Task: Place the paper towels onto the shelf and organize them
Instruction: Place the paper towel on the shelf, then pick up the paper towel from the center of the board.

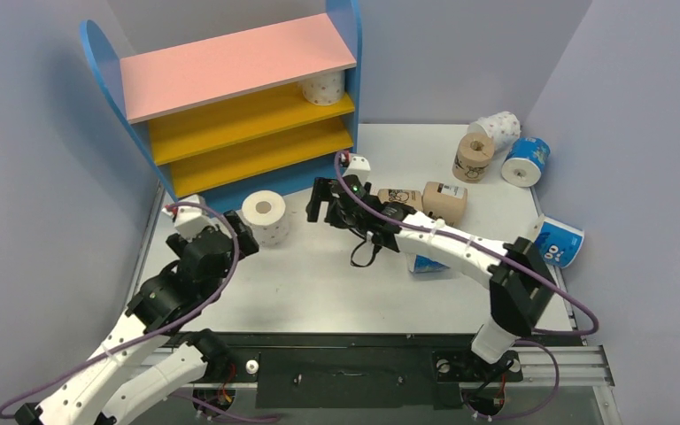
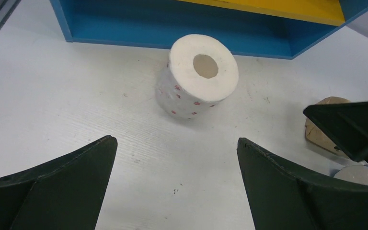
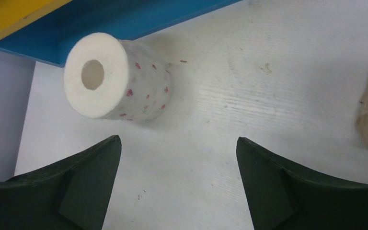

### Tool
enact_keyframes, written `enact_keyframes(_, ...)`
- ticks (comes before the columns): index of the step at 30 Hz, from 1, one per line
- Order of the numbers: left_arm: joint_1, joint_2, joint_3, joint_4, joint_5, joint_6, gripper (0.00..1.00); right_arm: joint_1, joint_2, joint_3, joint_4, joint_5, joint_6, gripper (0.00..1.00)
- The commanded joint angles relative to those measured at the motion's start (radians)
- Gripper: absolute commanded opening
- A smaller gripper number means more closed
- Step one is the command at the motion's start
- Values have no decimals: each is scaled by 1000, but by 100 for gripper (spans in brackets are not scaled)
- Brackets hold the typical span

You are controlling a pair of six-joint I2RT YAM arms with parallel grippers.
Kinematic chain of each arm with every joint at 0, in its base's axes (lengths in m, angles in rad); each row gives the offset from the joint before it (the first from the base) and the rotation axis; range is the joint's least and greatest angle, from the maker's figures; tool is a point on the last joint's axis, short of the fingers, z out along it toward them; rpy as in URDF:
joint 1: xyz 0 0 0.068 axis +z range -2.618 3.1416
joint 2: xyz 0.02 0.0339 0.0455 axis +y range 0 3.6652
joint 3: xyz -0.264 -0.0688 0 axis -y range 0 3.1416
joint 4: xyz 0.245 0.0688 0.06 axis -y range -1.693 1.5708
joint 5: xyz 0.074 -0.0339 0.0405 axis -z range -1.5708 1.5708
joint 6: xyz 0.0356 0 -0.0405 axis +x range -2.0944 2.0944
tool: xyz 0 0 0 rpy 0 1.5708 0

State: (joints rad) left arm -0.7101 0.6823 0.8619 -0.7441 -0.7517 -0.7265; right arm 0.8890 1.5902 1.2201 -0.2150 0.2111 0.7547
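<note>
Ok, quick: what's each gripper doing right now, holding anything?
Left gripper: open, holding nothing.
Right gripper: open, holding nothing.

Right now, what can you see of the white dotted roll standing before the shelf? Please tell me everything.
The dotted roll is a short white cylinder of soft-looking paper, sprinkled with small red dots, its hollow cardboard-coloured core open at the top. It stands upright on the table, just before the shelf's blue base, with a gap between. Only the table touches it; the open left gripper and right gripper face it without contact.
</note>
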Motion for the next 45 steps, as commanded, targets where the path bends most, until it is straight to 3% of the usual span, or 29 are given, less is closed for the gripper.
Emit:
enact_keyframes(1, 25, -123, -46, -58, -48, -79, 96, 4, 143, 219, 33, -132, 23, 85)
enact_keyframes(7, 40, -158, -64, -143, -79, -144, 96, 2, 320, 443, -100, -160, -17, 84)
enact_keyframes(15, 40, -201, -117, -123, -47, -142, 96, 0, 484, 665, -243, -184, -70, 82)
enact_keyframes(36, 41, -223, -174, -67, 34, -147, 96, 14, 669, 881, -351, -215, -88, 81)
enact_keyframes(45, 41, -226, -189, -44, 41, -147, 96, 13, 710, 911, -384, -168, -85, 75)
